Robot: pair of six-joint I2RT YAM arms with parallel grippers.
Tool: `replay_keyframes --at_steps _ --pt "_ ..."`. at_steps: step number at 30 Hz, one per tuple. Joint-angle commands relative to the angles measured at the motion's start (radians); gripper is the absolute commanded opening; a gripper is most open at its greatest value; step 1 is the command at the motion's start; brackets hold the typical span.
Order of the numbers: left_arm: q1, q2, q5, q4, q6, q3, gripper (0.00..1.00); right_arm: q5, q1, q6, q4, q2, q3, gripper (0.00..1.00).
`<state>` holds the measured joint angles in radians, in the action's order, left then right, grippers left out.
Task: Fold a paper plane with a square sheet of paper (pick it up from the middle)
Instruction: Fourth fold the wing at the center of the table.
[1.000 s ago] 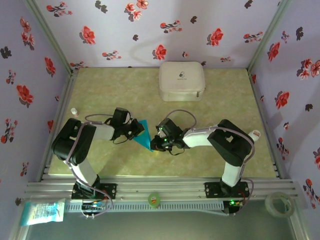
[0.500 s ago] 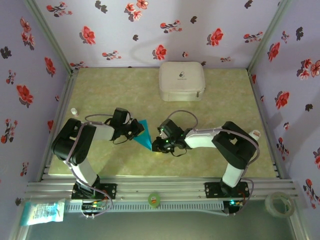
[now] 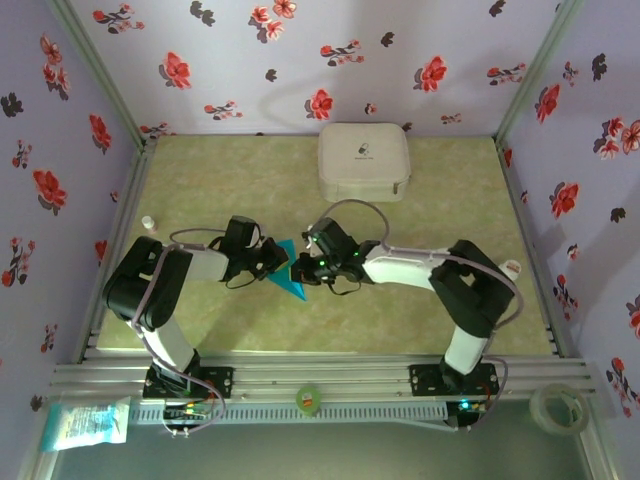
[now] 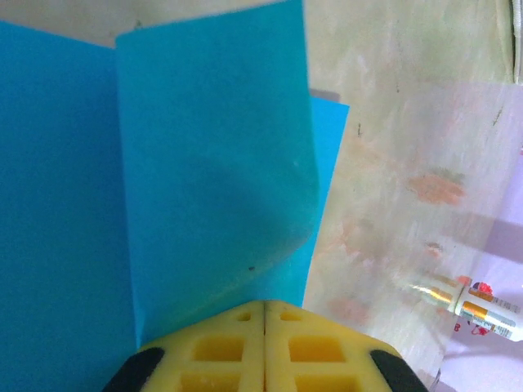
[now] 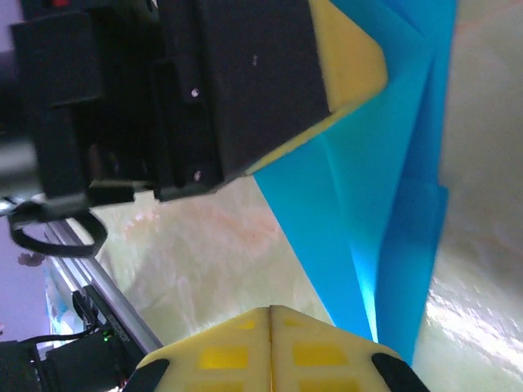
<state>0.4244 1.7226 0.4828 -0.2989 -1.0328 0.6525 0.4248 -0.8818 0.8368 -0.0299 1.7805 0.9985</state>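
Reaching farther over than a second ago, the right pincer (image 3: 312, 266) has slid away from its base. It now moves above the right edge of the blue paper (image 3: 291, 284), almost nose to nose with the left pincer (image 3: 274, 262). The left pincer has not shifted. Its yellow pads are pressed together with a raised flap of paper coming up from between them, so it looks clamped on the sheet. The right pincer's pads are also together. The folded layers run just beside and ahead of them, and I cannot tell whether any edge is caught there. The paper lies on the table between the two pincers, a folded wedge that has barely moved. The white case (image 3: 364, 161) sits well beyond both. My reading is that the left pincer holds the fold while the right has come in to press a crease. That would make this a middle fold, with the plane far from finished.
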Motion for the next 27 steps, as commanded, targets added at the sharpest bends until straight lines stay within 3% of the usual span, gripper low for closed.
replay_keyframes --at_steps 1,10,27 --pt "-0.004 0.021 -0.027 0.029 0.012 -0.023 0.07 0.029 -0.003 0.025 -0.014 0.073 0.050 0.06" --pt "-0.003 0.017 -0.026 0.029 0.011 -0.024 0.07 0.035 0.005 0.038 -0.024 0.157 0.057 0.05" --pt "-0.004 0.021 -0.039 0.017 -0.006 -0.028 0.07 0.038 -0.041 0.087 -0.091 0.079 -0.146 0.06"
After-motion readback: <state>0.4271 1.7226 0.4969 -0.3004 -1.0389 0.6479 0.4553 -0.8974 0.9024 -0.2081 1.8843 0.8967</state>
